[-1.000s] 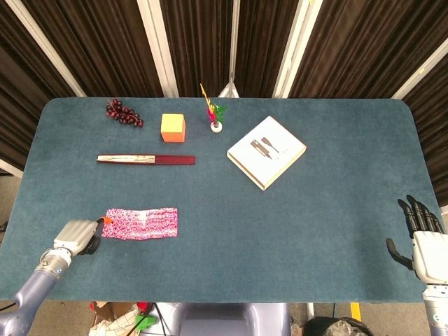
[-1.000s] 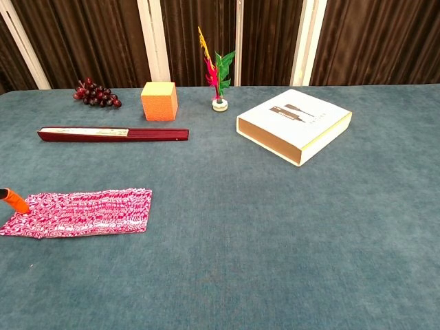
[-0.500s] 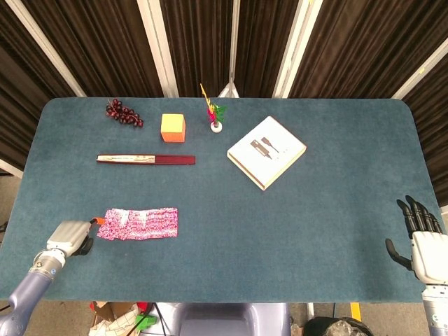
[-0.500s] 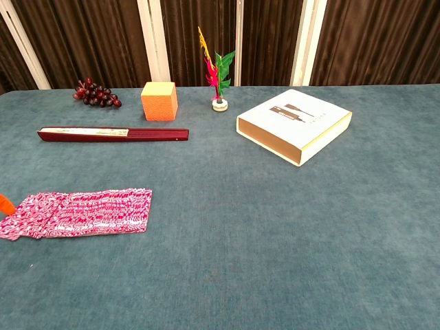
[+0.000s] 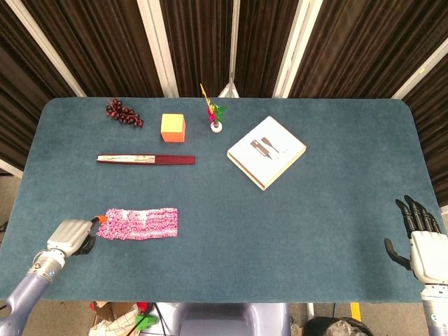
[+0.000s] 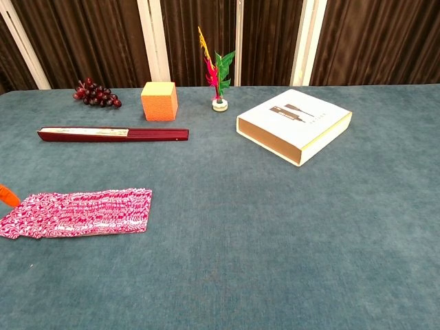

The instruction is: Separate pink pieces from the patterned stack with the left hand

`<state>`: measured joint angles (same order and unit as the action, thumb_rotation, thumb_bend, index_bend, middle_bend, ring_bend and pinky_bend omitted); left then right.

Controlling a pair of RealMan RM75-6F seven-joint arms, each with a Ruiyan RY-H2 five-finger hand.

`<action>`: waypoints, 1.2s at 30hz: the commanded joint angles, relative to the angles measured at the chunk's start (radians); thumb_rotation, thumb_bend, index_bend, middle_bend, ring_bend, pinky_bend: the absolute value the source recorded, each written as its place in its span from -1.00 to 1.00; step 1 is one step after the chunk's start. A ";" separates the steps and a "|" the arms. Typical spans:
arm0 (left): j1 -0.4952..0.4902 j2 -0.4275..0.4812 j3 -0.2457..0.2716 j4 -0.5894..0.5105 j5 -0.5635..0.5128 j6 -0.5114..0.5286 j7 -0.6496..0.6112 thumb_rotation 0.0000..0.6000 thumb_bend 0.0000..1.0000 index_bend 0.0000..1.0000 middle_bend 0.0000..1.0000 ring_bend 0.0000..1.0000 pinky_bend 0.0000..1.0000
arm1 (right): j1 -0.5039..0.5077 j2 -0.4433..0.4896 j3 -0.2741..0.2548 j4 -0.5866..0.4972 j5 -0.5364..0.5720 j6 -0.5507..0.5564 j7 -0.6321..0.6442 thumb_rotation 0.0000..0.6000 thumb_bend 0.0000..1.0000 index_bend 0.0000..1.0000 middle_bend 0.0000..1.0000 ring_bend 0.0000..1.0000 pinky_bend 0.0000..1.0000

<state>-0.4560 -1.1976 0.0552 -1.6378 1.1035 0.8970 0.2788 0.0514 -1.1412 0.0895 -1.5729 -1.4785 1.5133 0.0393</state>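
So, starting at the far left of the head view, the left hand [image 5: 71, 236] sits low by the near-left edge of the table [image 5: 315, 210], and the orange tip of something at its fingers touches the left end of the pink patterned stack [image 5: 138, 223]; whether it's actually pinching the fabric, I can't tell. That stack lies flat on the blue-green felt, a long strip with a slightly ruffled left end. Further back on the left are a bunch of dark grapes [image 5: 123, 113] and a closed dark red folding fan [image 5: 145, 159] lying lengthwise. An orange cube [image 5: 173, 127] stands just behind the fan, and beside it a tiny pink and green plant in a white base [image 5: 215, 115]. A white box [image 5: 267, 152] sits angled near the middle. Over at the near-right edge, the right hand [image 5: 418, 236] hovers with fingers spread, holding nothing. Behind the table hang dark curtains [image 5: 350, 42] with pale vertical bars.
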 commanded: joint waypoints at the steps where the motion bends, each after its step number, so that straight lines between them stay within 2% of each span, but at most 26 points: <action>1: -0.003 -0.006 -0.002 0.006 0.002 -0.005 -0.003 1.00 0.54 -0.58 0.72 0.43 0.52 | 0.000 0.000 0.000 0.003 0.001 0.000 0.001 1.00 -0.22 -0.84 -0.90 -0.83 -0.67; 30: -0.032 -0.028 0.004 0.034 -0.082 -0.045 0.044 1.00 0.54 -0.57 0.72 0.44 0.52 | -0.014 -0.014 -0.010 0.060 -0.011 0.014 0.053 1.00 -0.22 -0.84 -0.90 -0.83 -0.67; 36: -0.029 -0.023 0.009 0.037 -0.094 -0.037 0.054 1.00 0.54 -0.57 0.73 0.44 0.52 | -0.004 -0.011 -0.002 0.034 -0.014 0.010 0.037 1.00 -0.22 -0.84 -0.90 -0.83 -0.67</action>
<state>-0.4855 -1.2213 0.0634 -1.6016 1.0106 0.8598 0.3320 0.0408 -1.1550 0.0818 -1.5269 -1.4899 1.5248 0.0819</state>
